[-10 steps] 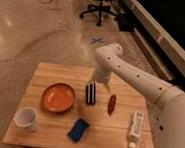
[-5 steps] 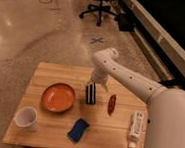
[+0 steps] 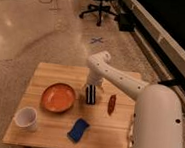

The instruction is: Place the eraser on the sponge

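The gripper point(image 3: 91, 87) hangs right over the eraser point(image 3: 90, 96), at the end of the white arm point(image 3: 116, 79) that reaches in from the right side of the wooden table point(image 3: 46, 73). We judge its jaws to stand wide, one on either side of the eraser's top, with nothing gripped. Whether the fingers touch the block, we cannot tell.

The eraser rests on the tabletop near the middle, just beside the orange plate point(image 3: 59, 98) on one side and near the reddish-brown oblong thing point(image 3: 111, 104) on the other. The sponge point(image 3: 78, 130) lies flat nearer the front edge of the table, clearly apart from the eraser and with nothing on top of it. A white cup point(image 3: 26, 118) stands at the front left corner.

So the goal is not met as things lie: the eraser is on the wood, not on the sponge. We read the reach as nearly done, since the gripper is lined up on the right block. What is left, in our judgement, is the last of the way down, the closing of the jaws on the eraser, a lift, a short carry toward the front edge, and a release squarely on the soft blue pad.
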### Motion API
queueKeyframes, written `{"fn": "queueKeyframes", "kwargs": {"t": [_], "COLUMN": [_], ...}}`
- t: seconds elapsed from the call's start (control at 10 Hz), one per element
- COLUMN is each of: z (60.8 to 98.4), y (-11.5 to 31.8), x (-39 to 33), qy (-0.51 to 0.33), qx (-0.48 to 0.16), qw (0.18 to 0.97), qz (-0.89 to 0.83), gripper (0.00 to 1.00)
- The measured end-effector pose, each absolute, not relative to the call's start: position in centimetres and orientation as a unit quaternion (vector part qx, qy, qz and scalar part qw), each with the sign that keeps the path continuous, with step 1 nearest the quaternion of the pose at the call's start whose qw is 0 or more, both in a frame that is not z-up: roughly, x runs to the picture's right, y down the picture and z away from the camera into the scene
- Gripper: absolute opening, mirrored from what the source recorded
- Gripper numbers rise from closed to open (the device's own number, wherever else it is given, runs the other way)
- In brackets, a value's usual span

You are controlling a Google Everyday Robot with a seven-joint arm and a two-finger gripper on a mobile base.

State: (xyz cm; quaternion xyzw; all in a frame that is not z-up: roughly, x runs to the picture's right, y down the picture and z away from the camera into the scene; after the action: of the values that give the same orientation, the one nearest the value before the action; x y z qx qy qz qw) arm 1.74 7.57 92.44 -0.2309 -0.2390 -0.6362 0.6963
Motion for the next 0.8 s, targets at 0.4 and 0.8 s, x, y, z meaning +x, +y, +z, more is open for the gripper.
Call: {"fn": "queueKeyframes", "kwargs": {"t": [0.4,0.8], "z": [94.0,92.8], "y": [8.7,8.7], "x": [1.6,1.8], "qy": [-0.230,-0.225], "qx": [-0.261,-0.274], "qw": [0.687,0.686], "qz": [-0.638,-0.635], "gripper": [0.49,0.08]}}
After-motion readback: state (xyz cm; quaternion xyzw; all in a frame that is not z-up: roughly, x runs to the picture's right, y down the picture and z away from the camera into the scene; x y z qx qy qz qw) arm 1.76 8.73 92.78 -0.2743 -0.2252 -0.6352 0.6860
